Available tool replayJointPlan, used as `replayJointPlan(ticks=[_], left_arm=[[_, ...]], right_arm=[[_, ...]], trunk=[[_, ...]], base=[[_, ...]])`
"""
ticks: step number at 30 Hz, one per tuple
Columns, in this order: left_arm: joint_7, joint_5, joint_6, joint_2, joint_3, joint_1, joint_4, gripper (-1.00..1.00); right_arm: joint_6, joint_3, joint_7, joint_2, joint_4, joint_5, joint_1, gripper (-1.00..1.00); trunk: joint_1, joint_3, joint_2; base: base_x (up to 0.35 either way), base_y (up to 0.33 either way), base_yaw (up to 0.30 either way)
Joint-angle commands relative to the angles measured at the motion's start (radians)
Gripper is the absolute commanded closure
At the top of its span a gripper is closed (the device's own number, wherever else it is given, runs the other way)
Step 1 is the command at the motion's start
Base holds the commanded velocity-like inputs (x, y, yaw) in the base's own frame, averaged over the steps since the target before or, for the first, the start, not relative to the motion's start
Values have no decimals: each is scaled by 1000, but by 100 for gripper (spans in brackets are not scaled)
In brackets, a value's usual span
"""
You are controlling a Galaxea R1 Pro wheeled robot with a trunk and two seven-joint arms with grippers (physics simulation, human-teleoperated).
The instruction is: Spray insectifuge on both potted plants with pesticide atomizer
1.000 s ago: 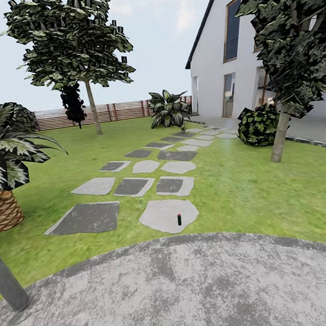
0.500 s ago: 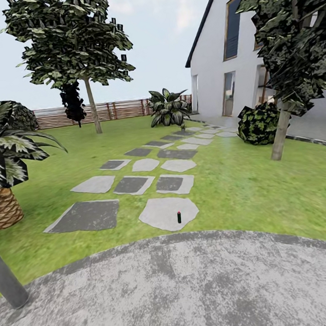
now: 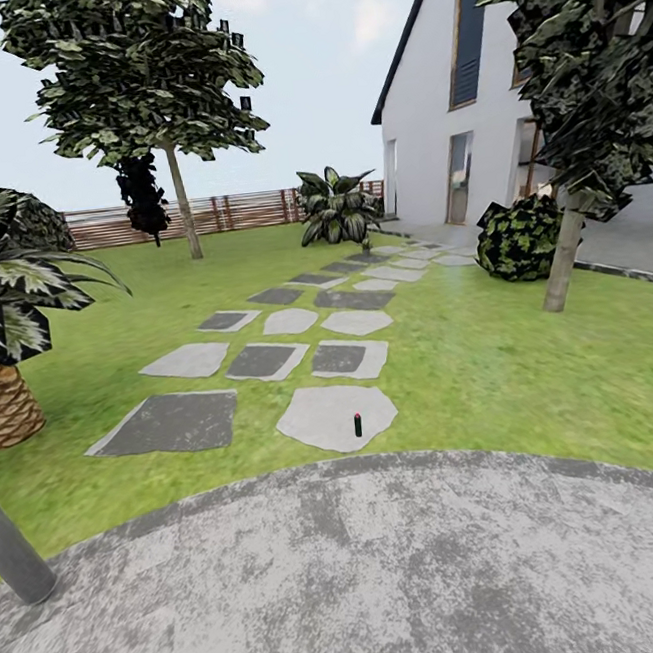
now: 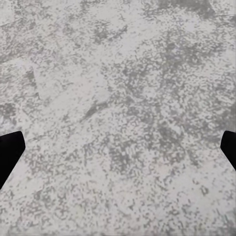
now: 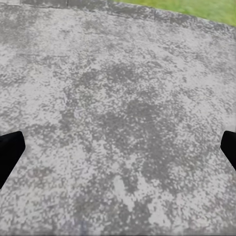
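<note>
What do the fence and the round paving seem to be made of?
The fence looks like wood: brown horizontal slats between posts, matte. The round paving looks like concrete or stone: mottled grey, rough and dull; which of the two cannot be told.

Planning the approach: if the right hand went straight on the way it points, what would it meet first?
Probably the grey paved circle: the right hand points down at it, fingers wide apart, with nothing between. The lawn lies beyond.
</note>
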Motion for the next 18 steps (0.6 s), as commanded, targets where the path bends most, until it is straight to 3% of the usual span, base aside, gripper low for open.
replayJointPlan(ticks=[1,18], left_arm=[[0,0,-3,0,0,-1,1,-100],[0,-1,-3,0,0,-1,1,-100]], right_arm=[[-3,0,0,0,1,0,-1,-100],[-3,0,1,0,2,0,-1,-100]], trunk=[[4,-6,-8],[69,-86,-127]], base=[[0,0,0],[0,0,0]])
